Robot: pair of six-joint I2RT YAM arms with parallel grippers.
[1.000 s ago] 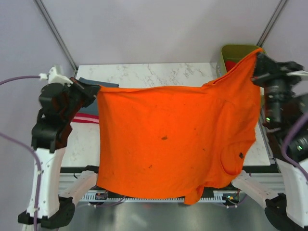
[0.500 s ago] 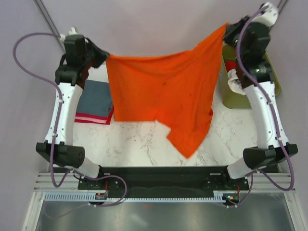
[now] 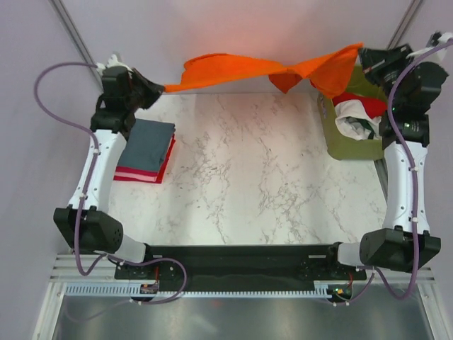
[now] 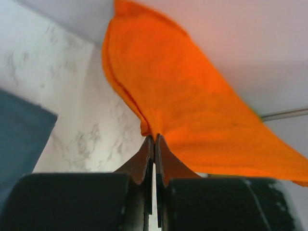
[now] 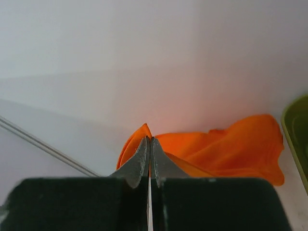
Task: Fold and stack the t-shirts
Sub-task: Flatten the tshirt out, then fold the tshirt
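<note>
The bright orange t-shirt (image 3: 262,69) hangs stretched in the air along the table's far edge, between both arms. My left gripper (image 3: 161,88) is shut on its left corner; the left wrist view has the orange cloth (image 4: 192,106) spreading out from the pinched fingertips (image 4: 154,139). My right gripper (image 3: 361,51) is shut on its right corner, and orange fabric (image 5: 226,144) trails behind the jaws (image 5: 150,139). A folded grey-blue t-shirt (image 3: 147,142) lies on a folded red one (image 3: 141,174) at the table's left. More t-shirts, red (image 3: 361,101) and white (image 3: 352,122), fill the bin.
The olive-green bin (image 3: 341,138) stands at the table's right far corner, under my right arm. The marble table top (image 3: 248,184) lies between the stack and the bin. A grey wall stands close behind the far edge.
Both arms have swung from near the camera out to the table's far edge, carrying the orange t-shirt. It hung as a broad sheet before; now it shows from above as a narrow band.
</note>
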